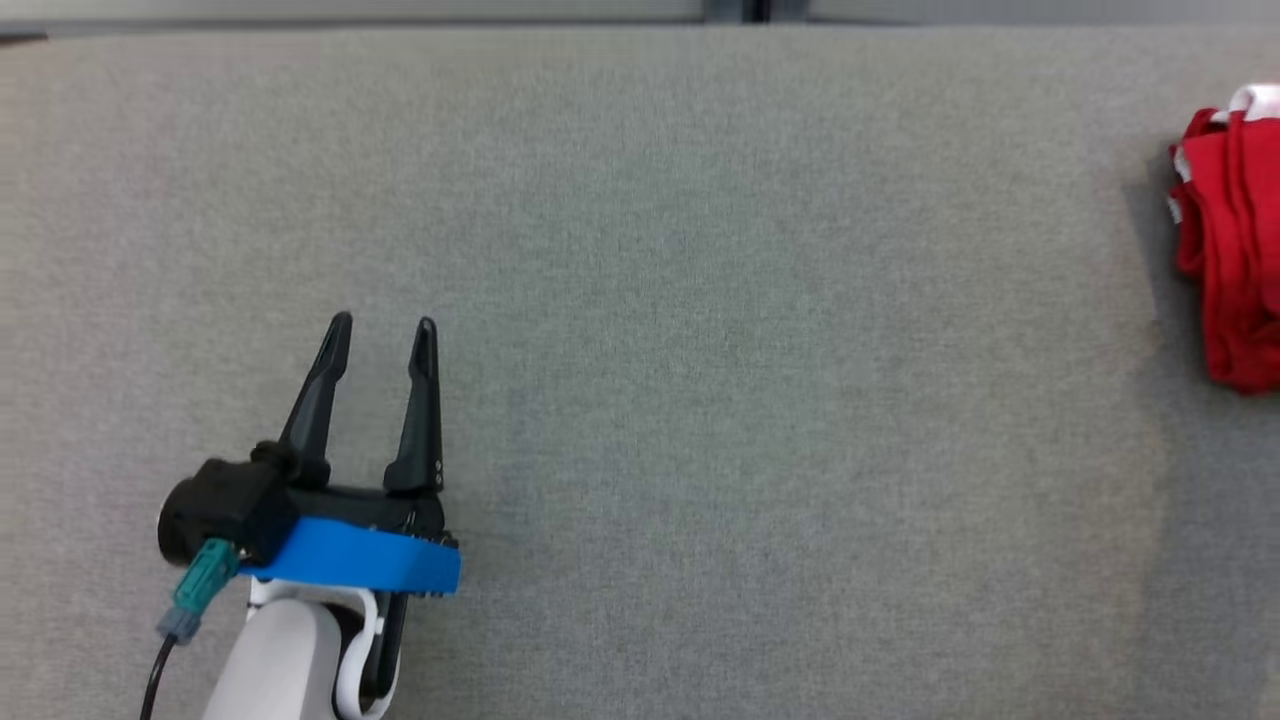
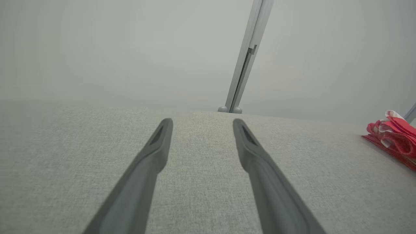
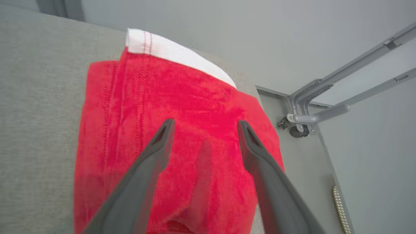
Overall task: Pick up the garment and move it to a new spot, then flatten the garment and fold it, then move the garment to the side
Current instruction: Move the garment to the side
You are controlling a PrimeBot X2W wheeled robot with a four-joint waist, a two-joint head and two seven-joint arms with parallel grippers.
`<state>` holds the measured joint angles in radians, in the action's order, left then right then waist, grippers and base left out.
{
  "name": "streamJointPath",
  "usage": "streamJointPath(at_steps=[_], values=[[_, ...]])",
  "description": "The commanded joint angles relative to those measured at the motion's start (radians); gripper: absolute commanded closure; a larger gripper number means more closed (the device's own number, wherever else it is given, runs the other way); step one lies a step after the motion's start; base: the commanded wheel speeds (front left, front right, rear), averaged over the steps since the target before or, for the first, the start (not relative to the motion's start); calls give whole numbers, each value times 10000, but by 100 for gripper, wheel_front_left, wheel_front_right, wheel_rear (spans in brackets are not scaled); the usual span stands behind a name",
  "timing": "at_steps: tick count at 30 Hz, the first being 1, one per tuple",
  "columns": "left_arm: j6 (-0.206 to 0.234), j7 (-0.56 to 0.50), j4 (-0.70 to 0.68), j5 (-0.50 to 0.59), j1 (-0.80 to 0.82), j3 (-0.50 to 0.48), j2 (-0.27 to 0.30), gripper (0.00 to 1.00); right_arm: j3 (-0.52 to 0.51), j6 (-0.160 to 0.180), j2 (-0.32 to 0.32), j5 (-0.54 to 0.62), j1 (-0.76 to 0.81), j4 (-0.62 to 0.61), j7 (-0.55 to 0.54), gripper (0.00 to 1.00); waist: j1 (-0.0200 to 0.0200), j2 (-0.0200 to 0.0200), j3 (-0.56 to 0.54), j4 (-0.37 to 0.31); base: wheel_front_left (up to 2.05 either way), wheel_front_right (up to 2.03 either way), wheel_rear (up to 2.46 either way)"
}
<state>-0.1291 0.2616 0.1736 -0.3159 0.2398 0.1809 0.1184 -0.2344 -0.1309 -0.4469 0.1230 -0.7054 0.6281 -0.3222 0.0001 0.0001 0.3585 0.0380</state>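
The garment (image 1: 1232, 250) is red with white trim and lies folded in a thick stack at the table's right edge, cut off by the head view's border. From the left wrist it appears as a red pile (image 2: 393, 136) far to the right. My right gripper (image 3: 205, 124) hovers just over the garment (image 3: 182, 97), fingers spread apart with nothing between them, the cloth lying below. My left gripper (image 1: 383, 332) stands open over bare table at the lower left, far from the garment, and its two fingers frame bare cloth in its own view (image 2: 202, 123).
The grey fabric table (image 1: 700, 300) stretches wide between the left gripper and the garment. Past the table's right edge are a grey floor and a metal frame with a caster (image 3: 297, 122). A grey post (image 2: 243, 65) stands behind the far edge.
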Motion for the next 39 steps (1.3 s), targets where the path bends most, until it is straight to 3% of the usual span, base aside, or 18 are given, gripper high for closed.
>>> streamJointPath(at_steps=[1,9,13,17,27,39], values=[[-8,42,29,15,-205,-50,-18,0,25,2,56,-163,202,-99,150,0,-1,-1,-370,-246,0,0,0],[-8,43,94,-236,-841,-297,-37,0,1119,2,967,-1872,1435,-1700,1624,0,-1,-1,-1782,-382,0,0,0],[-8,42,270,-300,-1236,-297,41,0,1678,0,1164,-3114,2719,-2708,2137,0,-1,-1,-2355,-336,0,0,0],[-8,42,376,-194,-1547,-309,56,0,1607,2,1536,-3665,4208,-3815,2583,0,-1,-1,-2820,-290,0,0,0],[-8,42,648,-234,-2387,-991,-134,0,1512,0,3093,-3585,6402,-4911,2740,0,-1,-1,-3497,-432,0,0,0],[-8,42,1155,-292,-2484,-1046,-118,0,1447,-1,3613,-3366,6943,-5408,2688,0,-1,-1,-3831,-396,0,0,0]])
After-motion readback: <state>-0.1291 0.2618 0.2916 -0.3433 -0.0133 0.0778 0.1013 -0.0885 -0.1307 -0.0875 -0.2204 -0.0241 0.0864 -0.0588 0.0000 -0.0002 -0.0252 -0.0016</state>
